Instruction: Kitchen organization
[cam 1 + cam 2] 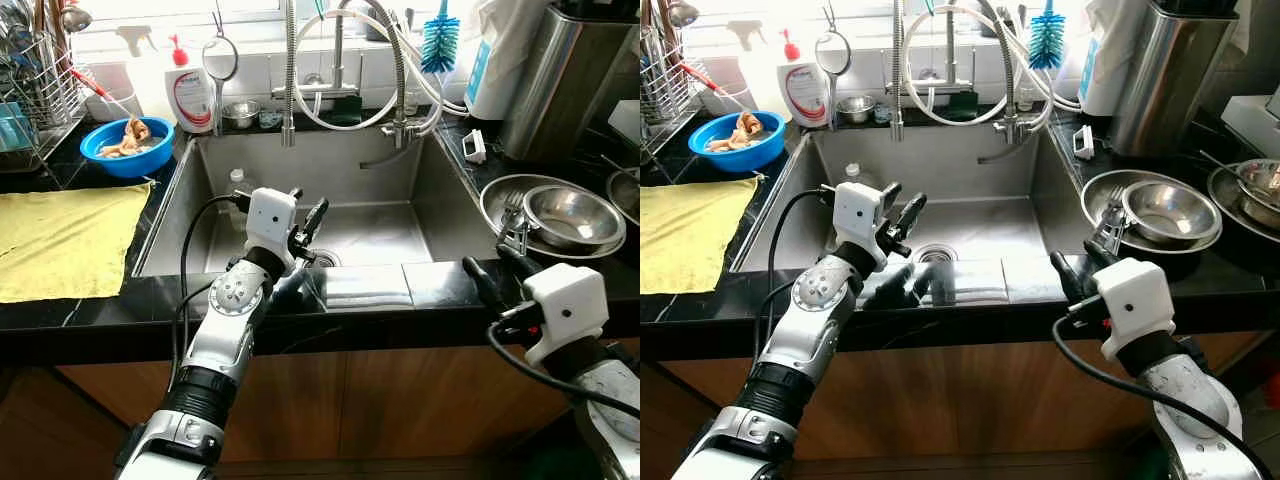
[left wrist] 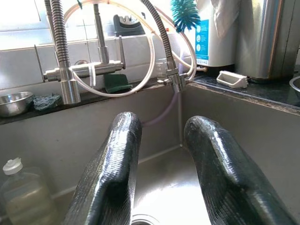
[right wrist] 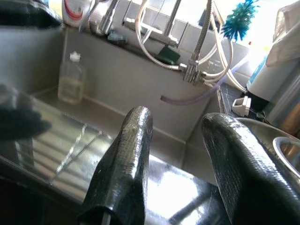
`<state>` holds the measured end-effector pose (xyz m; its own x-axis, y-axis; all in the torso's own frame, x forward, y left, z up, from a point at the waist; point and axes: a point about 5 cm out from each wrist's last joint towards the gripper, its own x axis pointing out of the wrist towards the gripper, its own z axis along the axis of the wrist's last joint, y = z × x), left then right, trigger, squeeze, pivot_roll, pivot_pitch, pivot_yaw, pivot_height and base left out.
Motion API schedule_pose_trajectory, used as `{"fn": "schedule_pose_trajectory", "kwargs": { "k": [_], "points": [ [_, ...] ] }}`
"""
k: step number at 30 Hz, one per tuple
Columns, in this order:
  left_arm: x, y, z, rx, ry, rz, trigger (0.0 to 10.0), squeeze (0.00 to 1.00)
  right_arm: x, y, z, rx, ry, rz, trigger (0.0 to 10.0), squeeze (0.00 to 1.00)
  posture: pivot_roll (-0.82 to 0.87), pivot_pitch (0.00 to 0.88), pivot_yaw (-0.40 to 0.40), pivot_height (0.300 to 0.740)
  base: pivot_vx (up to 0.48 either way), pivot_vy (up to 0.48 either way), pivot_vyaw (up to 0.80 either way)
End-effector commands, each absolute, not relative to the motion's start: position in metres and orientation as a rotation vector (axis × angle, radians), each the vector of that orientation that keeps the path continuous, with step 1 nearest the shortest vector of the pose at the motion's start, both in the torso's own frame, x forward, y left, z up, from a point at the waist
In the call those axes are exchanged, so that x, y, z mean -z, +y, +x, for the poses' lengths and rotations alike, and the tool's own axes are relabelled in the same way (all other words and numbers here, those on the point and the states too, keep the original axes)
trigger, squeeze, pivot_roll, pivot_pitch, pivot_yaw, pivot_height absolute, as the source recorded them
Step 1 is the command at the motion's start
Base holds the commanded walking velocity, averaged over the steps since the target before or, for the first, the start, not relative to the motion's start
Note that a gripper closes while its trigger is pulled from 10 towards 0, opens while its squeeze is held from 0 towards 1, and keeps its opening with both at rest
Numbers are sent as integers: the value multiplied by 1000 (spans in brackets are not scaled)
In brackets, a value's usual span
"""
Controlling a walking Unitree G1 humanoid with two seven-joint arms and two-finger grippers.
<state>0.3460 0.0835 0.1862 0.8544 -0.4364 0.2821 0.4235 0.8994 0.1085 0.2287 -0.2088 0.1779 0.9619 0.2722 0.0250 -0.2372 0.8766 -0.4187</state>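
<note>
My left gripper (image 1: 312,222) hangs open over the near left part of the steel sink (image 1: 380,225), a little above the drain, with nothing between its fingers (image 2: 117,159). My right gripper (image 1: 492,264) is open too, just above the black counter's front edge at the sink's near right corner. Close beyond it sit nested steel bowls (image 1: 570,215) with a fork (image 1: 515,225) leaning on their rim. A small clear bottle (image 1: 237,185) stands in the sink's far left corner. A blue bowl (image 1: 127,148) with food scraps sits on the left counter.
A yellow cloth (image 1: 65,240) lies on the left counter, with a dish rack (image 1: 35,90) behind it. The spring faucet (image 1: 290,90), hoses, a soap bottle (image 1: 190,95) and a blue brush (image 1: 440,45) line the back. A tall steel canister (image 1: 565,80) stands far right.
</note>
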Motion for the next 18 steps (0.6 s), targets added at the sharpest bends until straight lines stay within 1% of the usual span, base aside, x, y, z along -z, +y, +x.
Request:
{"fn": "schedule_pose_trajectory", "kwargs": {
  "k": [1,5,11,18],
  "points": [
    [-186,84,347,451,-296,42,10000,0,-181,-210,228,-244,-74,-463,10000,0,-49,0,52,740,0,0,0],
    [-186,84,347,453,-293,41,10000,0,-176,-219,229,-197,-25,-509,10000,0,-49,0,52,740,0,0,0],
    [-186,84,347,453,-292,39,10000,0,-176,-219,230,-193,-24,-517,10000,0,-48,0,53,740,0,0,0],
    [-184,83,345,461,-289,40,10000,0,-171,-227,231,-131,26,-545,10000,0,-48,0,55,740,0,0,0]
  ]
}}
